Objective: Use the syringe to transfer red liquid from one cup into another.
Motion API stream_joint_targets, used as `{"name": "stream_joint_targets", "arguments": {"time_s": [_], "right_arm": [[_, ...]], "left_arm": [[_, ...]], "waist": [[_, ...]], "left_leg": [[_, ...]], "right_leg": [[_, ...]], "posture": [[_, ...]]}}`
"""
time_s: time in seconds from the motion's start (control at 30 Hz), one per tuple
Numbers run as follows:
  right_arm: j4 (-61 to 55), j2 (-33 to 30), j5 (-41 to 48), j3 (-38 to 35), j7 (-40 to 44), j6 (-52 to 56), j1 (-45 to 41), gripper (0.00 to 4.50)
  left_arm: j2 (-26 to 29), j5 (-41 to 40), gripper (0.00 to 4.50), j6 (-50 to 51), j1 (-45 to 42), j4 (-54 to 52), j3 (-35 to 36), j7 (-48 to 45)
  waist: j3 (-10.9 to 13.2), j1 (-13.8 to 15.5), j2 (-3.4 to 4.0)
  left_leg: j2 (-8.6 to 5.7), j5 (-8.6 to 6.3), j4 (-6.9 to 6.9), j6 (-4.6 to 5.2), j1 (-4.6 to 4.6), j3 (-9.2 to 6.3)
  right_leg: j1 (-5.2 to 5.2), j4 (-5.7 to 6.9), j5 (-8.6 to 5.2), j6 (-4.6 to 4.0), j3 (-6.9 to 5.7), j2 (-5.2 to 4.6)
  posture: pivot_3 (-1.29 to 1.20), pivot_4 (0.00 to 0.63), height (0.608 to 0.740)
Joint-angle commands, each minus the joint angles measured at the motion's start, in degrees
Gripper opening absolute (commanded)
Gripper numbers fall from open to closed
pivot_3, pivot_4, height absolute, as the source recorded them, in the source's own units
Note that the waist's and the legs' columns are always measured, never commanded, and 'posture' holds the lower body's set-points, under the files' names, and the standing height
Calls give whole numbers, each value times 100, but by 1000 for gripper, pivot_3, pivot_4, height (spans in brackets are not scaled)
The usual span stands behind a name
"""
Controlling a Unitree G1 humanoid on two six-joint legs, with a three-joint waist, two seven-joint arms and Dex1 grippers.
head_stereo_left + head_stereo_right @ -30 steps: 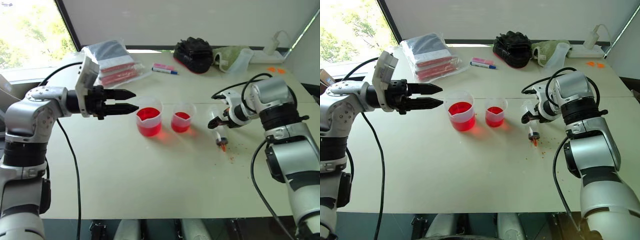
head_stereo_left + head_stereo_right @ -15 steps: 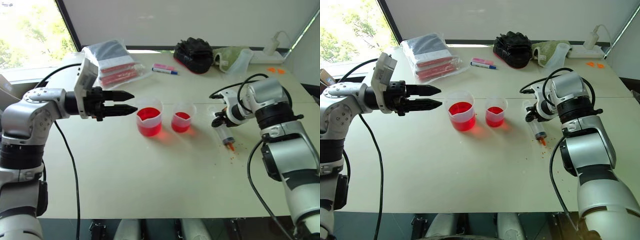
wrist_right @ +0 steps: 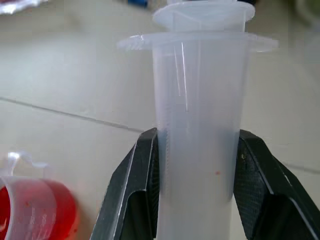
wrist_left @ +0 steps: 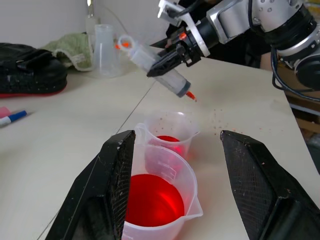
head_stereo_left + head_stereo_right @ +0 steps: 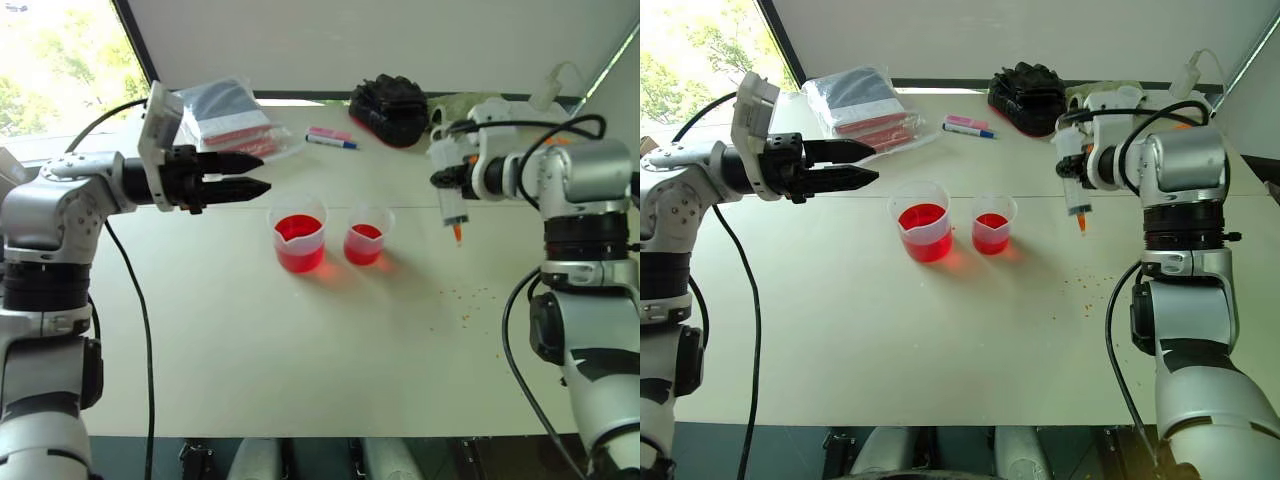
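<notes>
My right gripper (image 5: pixel 446 181) is shut on the syringe (image 5: pixel 451 198) and holds it in the air at the right. The syringe's orange tip points down, well above the table, and its barrel (image 3: pixel 197 125) looks clear. Red liquid (image 5: pixel 297 230) stands in the larger spouted cup (image 5: pixel 298 238) at the table's middle. The smaller cup (image 5: pixel 366 236) just to its right holds some too. My left gripper (image 5: pixel 263 172) hovers open and empty, up and to the left of the larger cup, pointing toward it. In the left wrist view both cups (image 4: pixel 161 197) show between its fingers (image 4: pixel 116 185).
At the back of the table lie a plastic bag of red items (image 5: pixel 228 125), a pink-capped marker (image 5: pixel 328 138), a black bag (image 5: pixel 390 104) and a green cloth (image 5: pixel 458 108). Orange specks (image 5: pixel 466 302) dot the table below the syringe.
The right gripper has lifted the syringe off the table and swung it tip-down in the air. The left gripper has risen slightly.
</notes>
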Motion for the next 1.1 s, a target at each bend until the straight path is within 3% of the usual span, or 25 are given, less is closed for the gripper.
{"name": "stream_joint_targets", "arguments": {"time_s": [0.03, 0.23, 0.6, 1.1], "right_arm": [[-1359, 337, 209, -203, -15, -1019, 213, 1372], [-2246, 1506, 700, -7, 282, -2467, 482, 1372], [-1520, 3019, 902, 502, 558, -4484, 894, 1372], [-667, 3524, 400, 1139, 575, -5678, 1775, 1372]], "left_arm": [[15, 64, 2833, -133, -445, 257, 120, -68], [-41, 46, 2833, -108, -1256, 929, 296, -30], [346, -207, 2833, 591, -1598, 728, 659, 100], [352, -345, 2833, 922, -1401, 298, 727, 341]], "waist": [[0, -15, 0], [0, -127, 0], [0, -167, 0], [0, -187, 0]], "left_leg": [[0, 0, 0, 0, 0, 0], [3, 4, -8, -7, 1, 2], [1, 7, -7, -11, 3, -10], [0, 8, -7, -14, 6, -16]], "right_leg": [[-1, 0, 0, 0, 0, 1], [-11, 8, 0, 0, -1, 4], [-8, 13, 0, 0, -12, 2], [-4, 16, 0, 0, -14, 2]], "posture": [[0, 150, 711], [0, 150, 711], [0, 150, 711], [0, 150, 711]]}}
